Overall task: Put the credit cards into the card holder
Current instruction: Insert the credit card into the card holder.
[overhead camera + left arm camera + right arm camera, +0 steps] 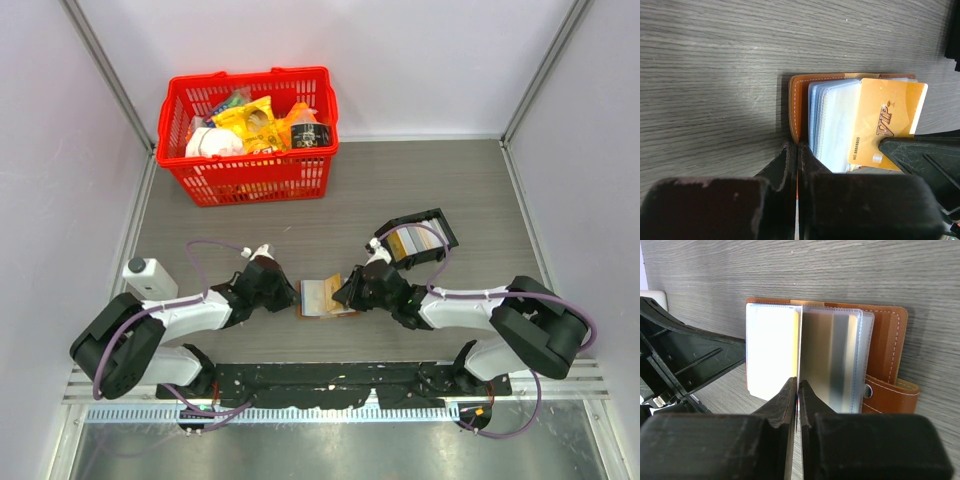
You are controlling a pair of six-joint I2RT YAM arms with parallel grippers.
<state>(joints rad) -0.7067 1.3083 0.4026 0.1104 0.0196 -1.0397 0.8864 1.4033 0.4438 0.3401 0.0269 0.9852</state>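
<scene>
The brown leather card holder [322, 298] lies open on the table between my two grippers, its clear sleeves fanned out. My left gripper [288, 297] is shut on the holder's left leather edge [799, 100], and an orange sliver shows between the left gripper's [797, 145] jaws. A yellow-orange credit card [890, 115] marked VIP rests on the sleeves. My right gripper [798, 382] pinches it edge-on, with the jaws only a hair apart around the thin card [797, 340]. The holder's snap tab [890, 390] sits to the right. More credit cards [410, 243] stand in a black tray.
The black open-top tray [445, 225] sits just behind the right arm. A red basket [250, 170] full of groceries stands at the back left. A small white box [150, 278] lies by the left arm. Walls close in on both sides.
</scene>
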